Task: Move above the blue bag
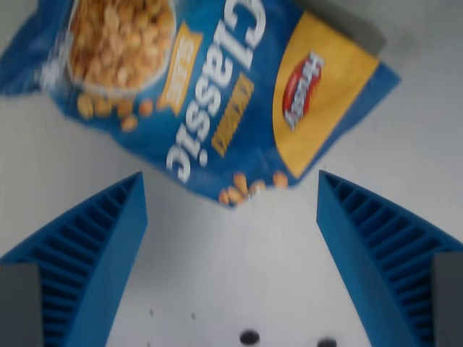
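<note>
Mid-approach, not yet centred. Blue bag [202,94] lying flat on the pale bench [231,275], filling the upper part of the wrist view, its lower edge just short of the fingertips. Pincer [230,184] spread wide, holding nothing, hovering over bare bench. Next, probably: travel toward the view's top until centred over the bag.

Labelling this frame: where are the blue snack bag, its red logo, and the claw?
blue snack bag [217,79], wrist view, printed front.
red oval logo [302,90], wrist view, centre.
claw [231,199], wrist view, midway between the tips.
</note>
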Tool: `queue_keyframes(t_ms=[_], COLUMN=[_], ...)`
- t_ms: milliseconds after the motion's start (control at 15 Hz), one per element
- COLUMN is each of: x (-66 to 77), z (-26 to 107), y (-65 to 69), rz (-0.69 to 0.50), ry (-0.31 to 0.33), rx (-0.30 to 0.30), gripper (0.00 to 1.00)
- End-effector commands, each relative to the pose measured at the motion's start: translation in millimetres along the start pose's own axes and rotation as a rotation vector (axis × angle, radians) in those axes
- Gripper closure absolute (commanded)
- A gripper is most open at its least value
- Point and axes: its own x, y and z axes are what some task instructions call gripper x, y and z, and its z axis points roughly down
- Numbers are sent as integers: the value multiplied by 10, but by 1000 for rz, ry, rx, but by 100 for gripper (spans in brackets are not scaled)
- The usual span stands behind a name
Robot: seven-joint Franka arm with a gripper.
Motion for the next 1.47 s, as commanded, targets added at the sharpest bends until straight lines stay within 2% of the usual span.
queue_keyframes(t_ms=[67,400,733,1467], x=[178,365,495,595], z=[54,166,250,309], y=[-17,-23,-30,-43], rz=[117,131,136,112], ry=[-8,1,8,-1], rx=[7,2,-1,-3], gripper=[0,0,0,0])
